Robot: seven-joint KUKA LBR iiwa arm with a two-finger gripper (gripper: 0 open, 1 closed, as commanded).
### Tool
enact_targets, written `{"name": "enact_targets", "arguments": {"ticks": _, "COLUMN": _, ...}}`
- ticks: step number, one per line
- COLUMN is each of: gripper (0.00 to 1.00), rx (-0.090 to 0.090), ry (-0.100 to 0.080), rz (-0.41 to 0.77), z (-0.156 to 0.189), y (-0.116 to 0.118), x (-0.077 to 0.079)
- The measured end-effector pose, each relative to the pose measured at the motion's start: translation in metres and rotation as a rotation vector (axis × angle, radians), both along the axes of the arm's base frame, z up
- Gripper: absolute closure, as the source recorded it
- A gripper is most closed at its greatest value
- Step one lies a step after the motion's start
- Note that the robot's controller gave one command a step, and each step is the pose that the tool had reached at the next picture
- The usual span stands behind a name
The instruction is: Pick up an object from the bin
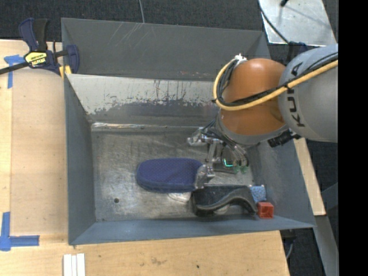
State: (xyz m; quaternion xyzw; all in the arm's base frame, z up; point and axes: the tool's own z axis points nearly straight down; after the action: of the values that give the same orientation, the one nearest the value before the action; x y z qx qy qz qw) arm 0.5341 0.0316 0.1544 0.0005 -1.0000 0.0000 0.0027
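Grey bin (115, 154) floor carried a blue oval pouch (167, 174) at centre, a black curved piece (221, 201) just beside it. The hand (210, 168) sat low at the pouch's right end; whether open or closed could not be told. A grasp there risked catching both things, or only the pouch's edge.

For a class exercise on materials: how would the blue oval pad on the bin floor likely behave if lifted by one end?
The blue oval pad looks soft and textured, so it would probably sag. Lying flat, it seems unlikely to roll or tip.
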Motion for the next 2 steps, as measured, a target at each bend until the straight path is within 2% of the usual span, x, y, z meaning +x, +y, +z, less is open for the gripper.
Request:
{"name": "enact_targets", "arguments": {"ticks": 1, "gripper": 0.00, "rx": 0.002, "ry": -0.023, "rz": -0.054, "z": -0.0506, "y": -0.0128, "x": 0.0140}}
{"name": "enact_targets", "arguments": {"ticks": 2, "gripper": 1.00, "rx": 0.001, "ry": -0.017, "rz": -0.054, "z": -0.0535, "y": -0.0132, "x": 0.0127}}
